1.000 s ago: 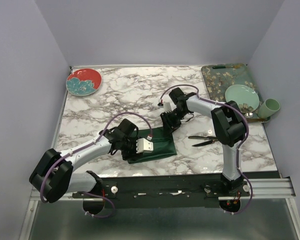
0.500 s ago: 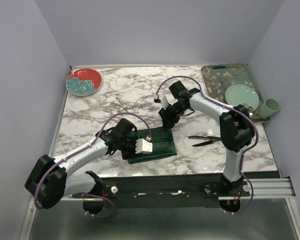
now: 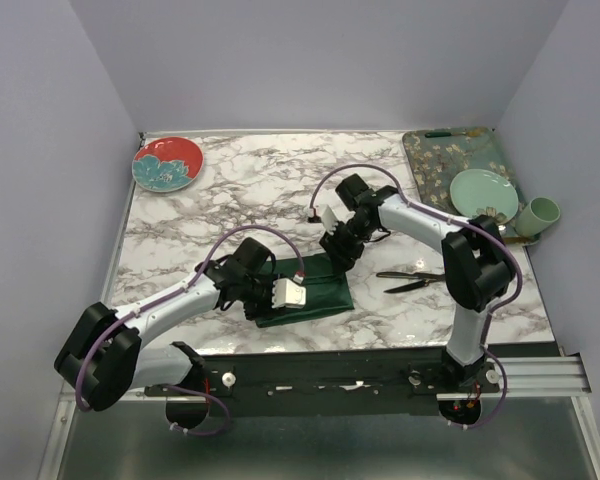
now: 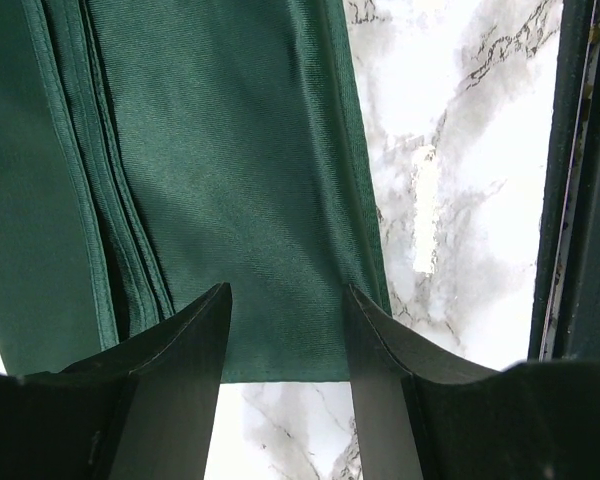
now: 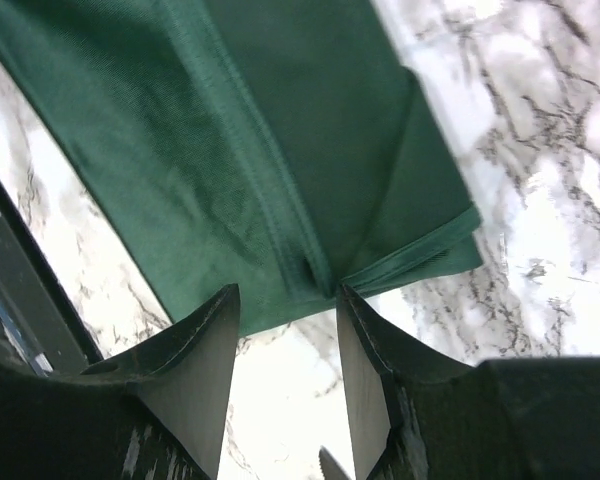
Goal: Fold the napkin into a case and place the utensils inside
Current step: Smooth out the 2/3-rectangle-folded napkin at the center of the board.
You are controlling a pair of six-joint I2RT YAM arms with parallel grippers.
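Note:
The dark green napkin [image 3: 322, 296] lies folded into a broad rectangle near the table's front, with layered folds along its length [image 4: 230, 180] [image 5: 260, 140]. My left gripper [image 3: 275, 298] hovers over its left end. In the left wrist view that gripper [image 4: 285, 295] is open, with the cloth's short hem below the gap and nothing between the fingers. My right gripper [image 3: 338, 250] hangs over the far right corner. It [image 5: 288, 295] is open above that end's hem and holds nothing. The two black utensils [image 3: 410, 280] lie on the marble to the right of the napkin.
A red plate with a teal flower [image 3: 167, 163] sits at the back left. At the back right a floral tray [image 3: 450, 160] carries a pale green plate [image 3: 483, 193], with a green cup [image 3: 542, 213] beside it. The dark front rail [image 4: 580, 200] runs close to the napkin.
My right gripper's jaws have widened; its wrist turned and rose a little over the napkin's far end. The left arm has barely moved.

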